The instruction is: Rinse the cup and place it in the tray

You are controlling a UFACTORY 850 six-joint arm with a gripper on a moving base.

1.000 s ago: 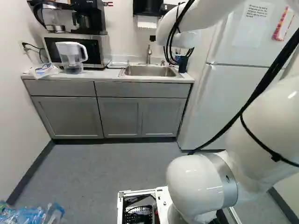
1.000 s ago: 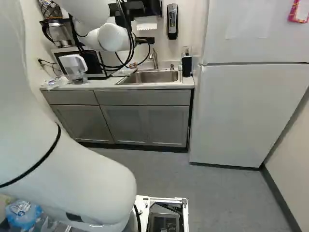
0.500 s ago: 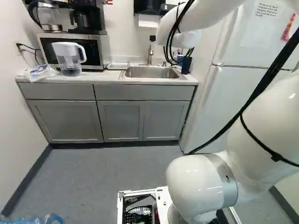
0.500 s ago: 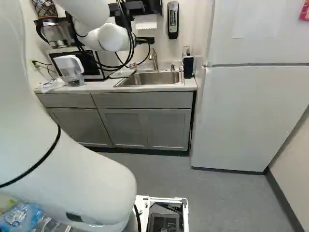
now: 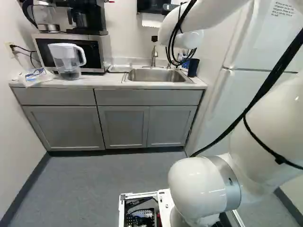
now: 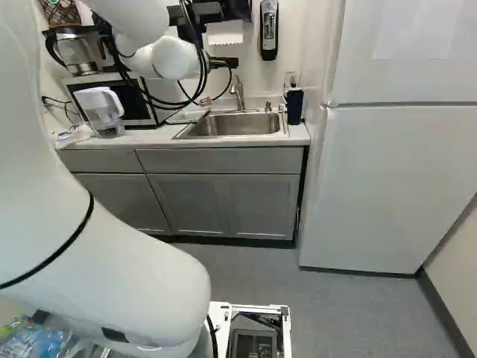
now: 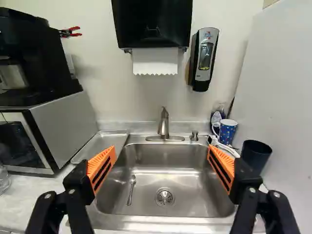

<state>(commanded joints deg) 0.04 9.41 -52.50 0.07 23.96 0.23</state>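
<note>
Okay, gripper (image 7: 161,152) wide open, holding nothing. The spotted mug (image 7: 227,132), likely my target, stands at one o'clock beside the sink (image 7: 195,197); the tray (image 7: 103,143) lies at eleven. I'd square up slowly, keeping clear of the dark tumbler (image 7: 255,157) nearer two.

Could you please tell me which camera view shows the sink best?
The wrist view shows the sink best: it looks down inside, with the spoon and drain in plain sight. Both base views show it smaller and at a slant; its rim is visible there, but neither spoon nor drain can be made out.
</note>
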